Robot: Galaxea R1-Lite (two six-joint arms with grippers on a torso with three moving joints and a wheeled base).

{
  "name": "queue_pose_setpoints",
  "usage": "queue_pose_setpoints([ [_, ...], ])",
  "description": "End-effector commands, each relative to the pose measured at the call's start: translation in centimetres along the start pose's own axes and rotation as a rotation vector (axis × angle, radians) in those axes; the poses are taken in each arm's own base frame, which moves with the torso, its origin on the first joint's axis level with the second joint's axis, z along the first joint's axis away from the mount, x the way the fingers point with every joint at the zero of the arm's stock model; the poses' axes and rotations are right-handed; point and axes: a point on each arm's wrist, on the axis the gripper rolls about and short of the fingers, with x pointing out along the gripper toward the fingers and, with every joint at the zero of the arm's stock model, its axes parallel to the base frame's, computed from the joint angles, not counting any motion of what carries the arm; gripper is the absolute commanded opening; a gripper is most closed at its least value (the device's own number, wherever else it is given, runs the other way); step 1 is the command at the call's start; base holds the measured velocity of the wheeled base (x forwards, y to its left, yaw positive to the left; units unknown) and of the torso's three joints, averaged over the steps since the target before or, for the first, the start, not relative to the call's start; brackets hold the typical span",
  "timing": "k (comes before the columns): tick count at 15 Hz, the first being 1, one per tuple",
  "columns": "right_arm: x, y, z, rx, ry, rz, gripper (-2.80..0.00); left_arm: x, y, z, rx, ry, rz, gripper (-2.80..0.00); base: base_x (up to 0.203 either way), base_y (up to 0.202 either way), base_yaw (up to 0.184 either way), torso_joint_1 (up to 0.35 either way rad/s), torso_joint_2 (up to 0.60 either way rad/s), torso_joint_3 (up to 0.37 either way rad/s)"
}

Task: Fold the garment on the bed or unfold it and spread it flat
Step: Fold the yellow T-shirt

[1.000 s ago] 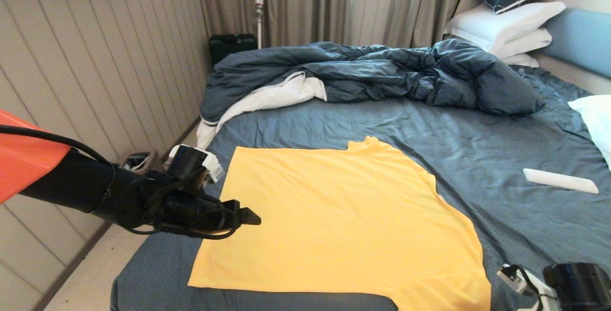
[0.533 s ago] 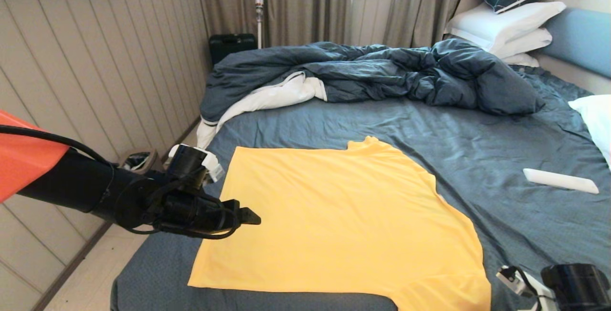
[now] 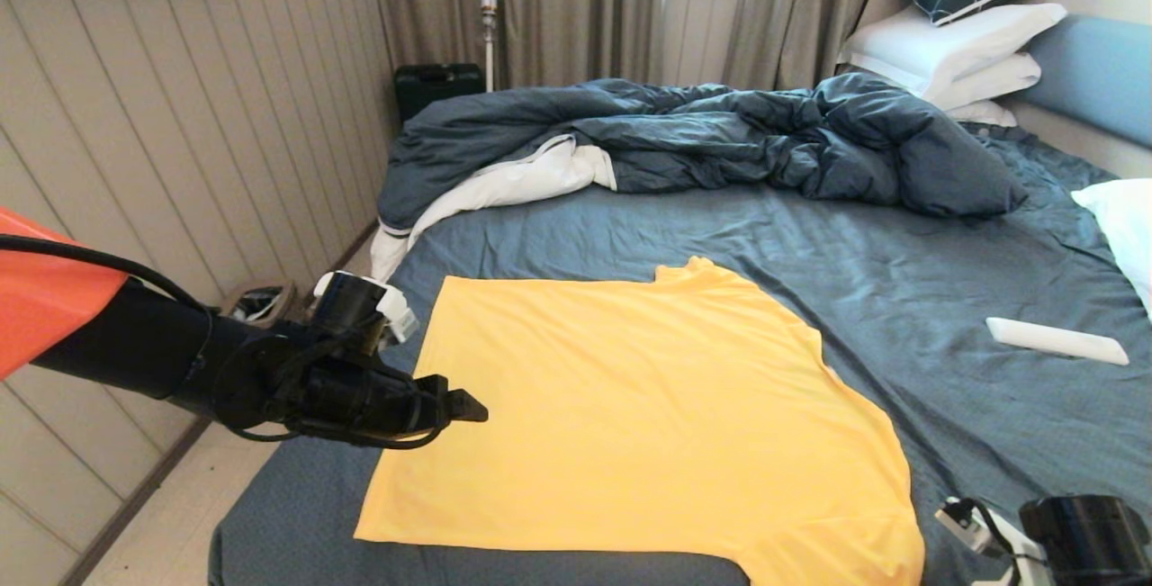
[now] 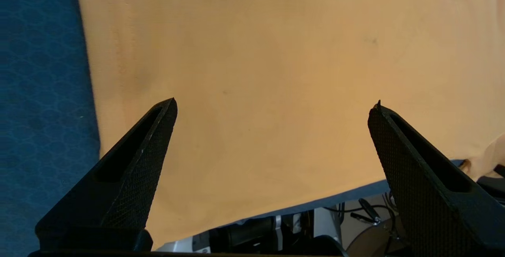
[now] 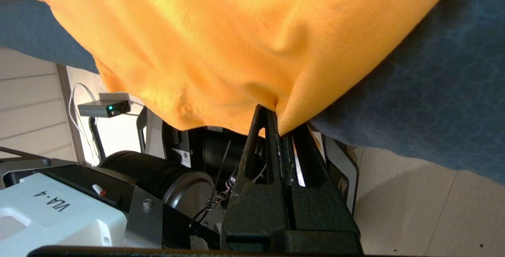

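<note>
Right wrist view: right pincer [image 5: 278,124] clenched on the garment's [image 5: 221,40] hem; left pincer [image 4: 272,107] released above it.

1. The right end effector [image 5: 278,124] has closed: its two fingers now meet on the near right corner of the garment [image 3: 648,406], the yellow cloth bunched into a small pucker where they grip it, just off the near edge of the bed [image 3: 900,298].
2. In the head view, the garment's near right corner sits a little differently at the bottom of the picture.
3. The left end effector [image 3: 472,408] has shifted very slightly along the garment's left edge.
</note>
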Motion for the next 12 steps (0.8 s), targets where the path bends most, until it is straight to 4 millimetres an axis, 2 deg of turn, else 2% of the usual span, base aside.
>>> queue_pose_setpoints([
  [1, -0.4, 0.3, 0.2, -0.019, -0.033, 0.005, -2.8, 0.0, 0.1, 0.0, -0.004, 0.0, 0.0, 0.0, 0.0, 0.0, 0.0, 0.0, 0.0, 0.0],
  [5, -2.2, 1.4, 0.9, -0.086, -0.158, 0.013, -2.8, 0.6, 0.4, -0.1, -0.009, 0.014, 0.011, 0.0, 0.0, 0.0, 0.0, 0.0, 0.0, 0.0],
  [7, -2.7, 1.7, 0.9, -0.069, -0.189, 0.016, -2.8, 0.9, 1.3, 0.0, -0.024, 0.019, 0.029, 0.0, 0.0, 0.0, 0.0, 0.0, 0.0, 0.0],
  [10, -2.7, 1.7, 1.3, -0.072, -0.198, 0.018, -2.8, 0.4, 3.3, 0.1, -0.074, 0.017, 0.062, 0.0, 0.0, 0.0, 0.0, 0.0, 0.0, 0.0],
  [12, -2.8, 1.6, 1.3, -0.065, -0.204, 0.016, -2.8, -0.5, 3.8, -0.3, -0.09, 0.005, 0.069, 0.0, 0.0, 0.0, 0.0, 0.0, 0.0, 0.0],
])
